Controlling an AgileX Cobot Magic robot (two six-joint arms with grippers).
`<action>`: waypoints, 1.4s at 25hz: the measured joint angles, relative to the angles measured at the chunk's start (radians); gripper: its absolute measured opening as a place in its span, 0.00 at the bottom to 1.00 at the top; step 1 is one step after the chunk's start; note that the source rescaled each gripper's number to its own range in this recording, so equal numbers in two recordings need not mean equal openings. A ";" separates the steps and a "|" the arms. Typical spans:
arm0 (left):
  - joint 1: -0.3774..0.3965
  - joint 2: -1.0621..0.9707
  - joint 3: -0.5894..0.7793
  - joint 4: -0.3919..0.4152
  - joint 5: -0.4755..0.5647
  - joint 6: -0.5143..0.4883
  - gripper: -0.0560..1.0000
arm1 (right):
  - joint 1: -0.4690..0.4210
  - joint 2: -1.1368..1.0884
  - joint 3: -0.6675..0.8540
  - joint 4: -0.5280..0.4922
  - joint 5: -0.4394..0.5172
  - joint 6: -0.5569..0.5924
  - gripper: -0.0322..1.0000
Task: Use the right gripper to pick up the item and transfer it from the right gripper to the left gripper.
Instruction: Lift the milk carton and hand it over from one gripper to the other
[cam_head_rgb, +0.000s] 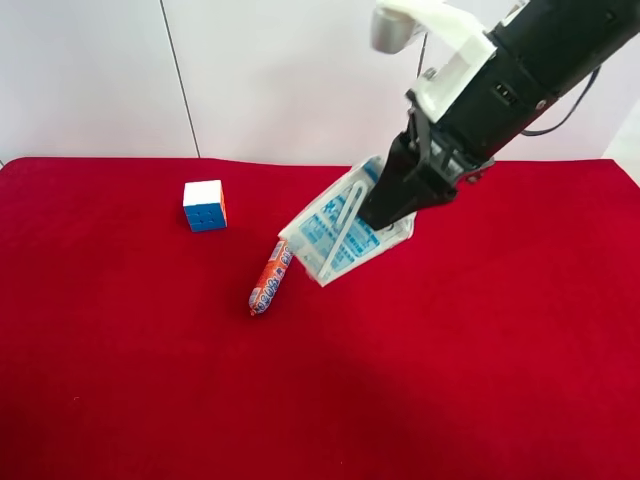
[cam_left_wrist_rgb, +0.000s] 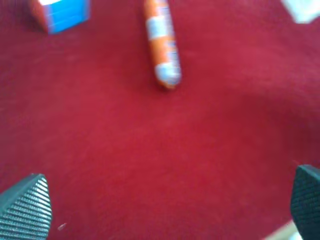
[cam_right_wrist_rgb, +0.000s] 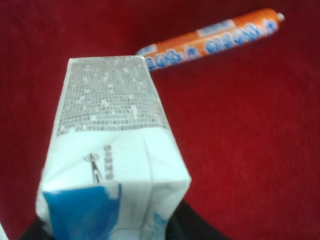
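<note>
The item, a white carton with blue print and a straw (cam_head_rgb: 335, 235), is tilted and clamped in my right gripper (cam_head_rgb: 395, 205), the black claw with the white wrist block, on the arm at the exterior high view's right. It appears lifted well off the red cloth. In the right wrist view the carton (cam_right_wrist_rgb: 115, 150) fills the foreground, its barcode end pointing away. My left gripper (cam_left_wrist_rgb: 167, 210) is open and empty, its ribbed fingertips (cam_left_wrist_rgb: 27, 205) wide apart over bare cloth. It does not show in the exterior high view.
An orange wrapped sausage (cam_head_rgb: 270, 277) lies on the cloth just beside the carton; it also shows in both wrist views (cam_right_wrist_rgb: 210, 42) (cam_left_wrist_rgb: 162, 42). A white-blue-orange cube (cam_head_rgb: 205, 205) (cam_left_wrist_rgb: 60, 12) sits further off. The red cloth (cam_head_rgb: 150, 380) covers the table.
</note>
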 joint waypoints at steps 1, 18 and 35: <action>-0.031 0.023 -0.008 0.000 0.006 0.007 0.86 | 0.000 0.000 0.000 0.000 0.000 0.000 0.03; -0.411 0.401 -0.192 0.072 -0.004 0.075 0.77 | 0.190 0.000 0.000 0.022 -0.030 -0.223 0.03; -0.530 0.668 -0.350 0.079 -0.035 0.157 0.77 | 0.191 0.000 0.000 0.232 -0.031 -0.435 0.03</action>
